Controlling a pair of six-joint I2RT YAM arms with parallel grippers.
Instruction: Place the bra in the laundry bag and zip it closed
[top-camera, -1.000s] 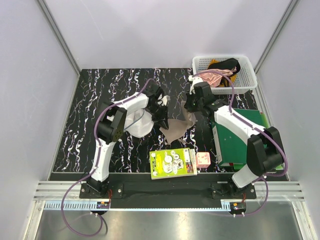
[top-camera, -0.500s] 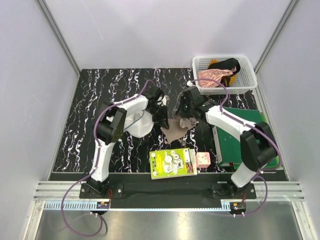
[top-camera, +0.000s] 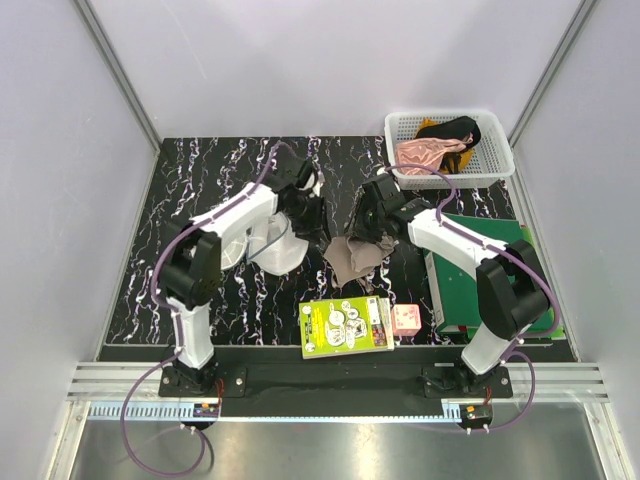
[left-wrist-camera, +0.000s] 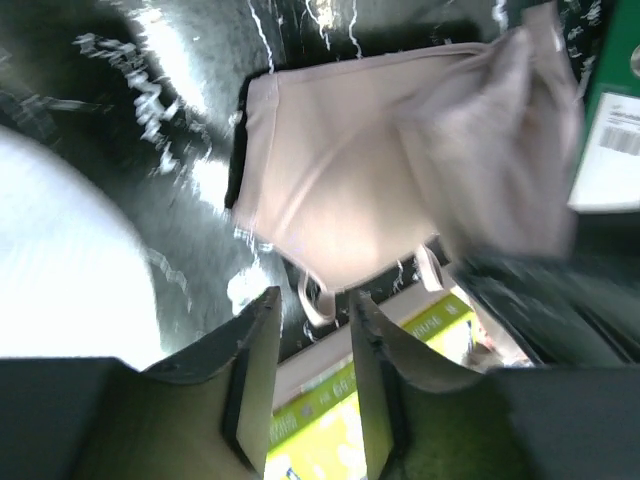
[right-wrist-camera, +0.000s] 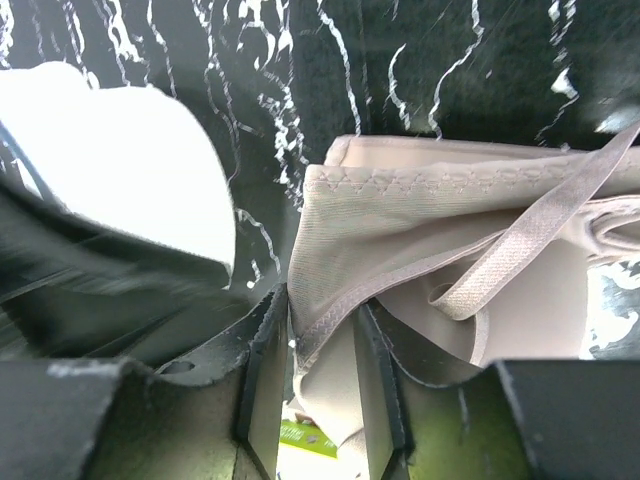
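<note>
The beige bra (top-camera: 352, 258) lies crumpled on the black marbled table, right of the white mesh laundry bag (top-camera: 272, 248). My right gripper (top-camera: 368, 228) is at the bra's far edge. In the right wrist view its jaws (right-wrist-camera: 322, 300) are opening at the bra's stitched band (right-wrist-camera: 420, 220), with the bag (right-wrist-camera: 110, 150) to the left. My left gripper (top-camera: 308, 210) hovers between the bag and the bra. In the left wrist view it (left-wrist-camera: 315, 300) is open and empty. A strap loop of the bra (left-wrist-camera: 350, 190) lies just past its tips, and the bag (left-wrist-camera: 60, 260) is a white blur at left.
A white lattice basket (top-camera: 497, 165) at the back right holds a pink garment (top-camera: 425, 155) and a black one (top-camera: 450, 128). A yellow-green booklet (top-camera: 347, 325) and a small pink box (top-camera: 405, 320) lie at the front. A green board (top-camera: 480, 270) lies at the right.
My right gripper has moved left toward the bag, drawing the bra's far edge with it. My left gripper has pulled back and left, away from the bra.
</note>
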